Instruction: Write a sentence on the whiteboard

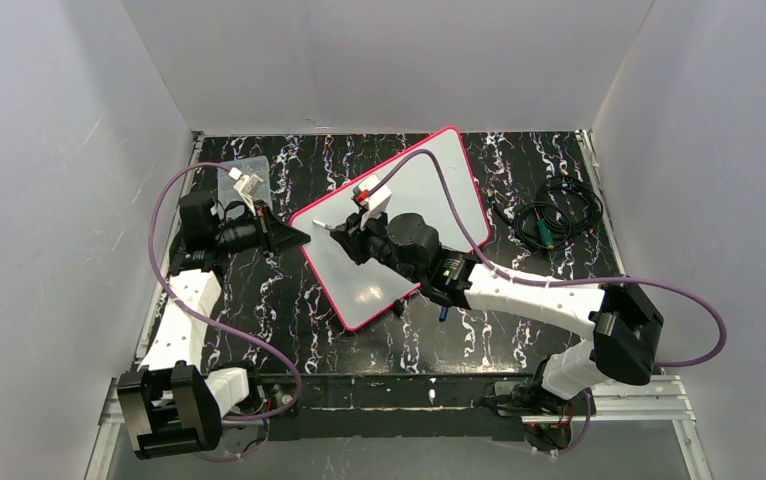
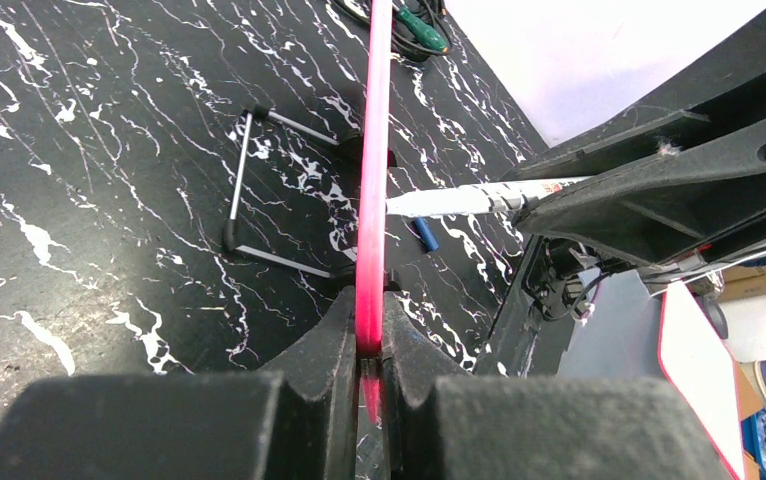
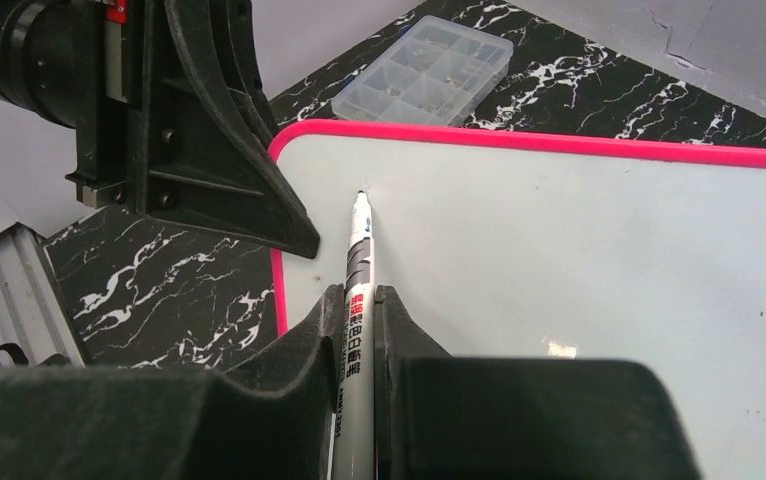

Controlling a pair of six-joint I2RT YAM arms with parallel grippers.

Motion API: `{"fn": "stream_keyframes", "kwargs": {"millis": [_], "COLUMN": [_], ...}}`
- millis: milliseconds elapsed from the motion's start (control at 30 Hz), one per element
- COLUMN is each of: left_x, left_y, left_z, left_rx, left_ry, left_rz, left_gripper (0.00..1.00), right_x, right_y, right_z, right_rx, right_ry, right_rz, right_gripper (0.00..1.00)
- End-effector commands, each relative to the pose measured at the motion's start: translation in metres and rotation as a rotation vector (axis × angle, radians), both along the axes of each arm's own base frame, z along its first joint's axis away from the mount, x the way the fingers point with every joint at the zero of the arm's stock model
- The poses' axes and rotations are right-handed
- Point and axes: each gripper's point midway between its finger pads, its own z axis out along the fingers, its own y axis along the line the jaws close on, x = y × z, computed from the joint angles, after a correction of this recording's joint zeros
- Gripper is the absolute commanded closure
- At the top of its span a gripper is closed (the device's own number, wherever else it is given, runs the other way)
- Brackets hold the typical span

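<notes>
Looking down from the top camera, I see the whiteboard [image 1: 429,190] propped at a slant in the middle of the table. My left pincer [image 1: 294,238] is at its near-left rim and my right pincer [image 1: 344,232] reaches over its face, with a clear compartment box [image 1: 249,172] behind and a coil of cable [image 1: 557,215] well off to the right. At my left wrist, the jaws of that pincer [image 2: 369,330] are clenched on the pink rim [image 2: 371,200], seen edge-on. A wire easel [image 2: 244,180] stands behind the board, and the marker [image 2: 459,198] comes in from the right with a blue cap [image 2: 423,234] lying on the table below it. I judge the board thin, stiff and light, so it will rock on that easel unless I pinch the rim hard, as here. At my right wrist, the pincer [image 3: 359,310] is clamped around the marker [image 3: 359,260] at mid-barrel, its tip at or just off the white face [image 3: 579,250] near the upper-left corner. No stroke of the sentence shows. The barrel looks smooth and the board slick, so I would press lightly or the pen may twist in my grip.
</notes>
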Motion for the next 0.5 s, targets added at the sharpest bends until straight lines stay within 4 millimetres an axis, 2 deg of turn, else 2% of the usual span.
{"fn": "stream_keyframes", "kwargs": {"millis": [0, 167, 467], "left_x": [-0.004, -0.005, -0.004], "left_y": [-0.001, -0.001, 0.0], "left_z": [0.012, 0.013, 0.013], "left_rx": [0.013, 0.014, 0.021], "left_ry": [-0.067, -0.071, -0.075], "left_rz": [-0.014, -0.014, -0.008], "left_gripper": [1.0, 1.0, 1.0], "right_x": [0.007, 0.009, 0.0], "right_y": [0.004, -0.002, -0.016], "right_z": [0.026, 0.011, -0.021], "right_rx": [0.047, 0.009, -0.038], "right_ry": [-0.042, -0.02, 0.045], "right_rz": [-0.033, -0.058, -0.065], "right_gripper": [0.99, 0.99, 0.99]}}
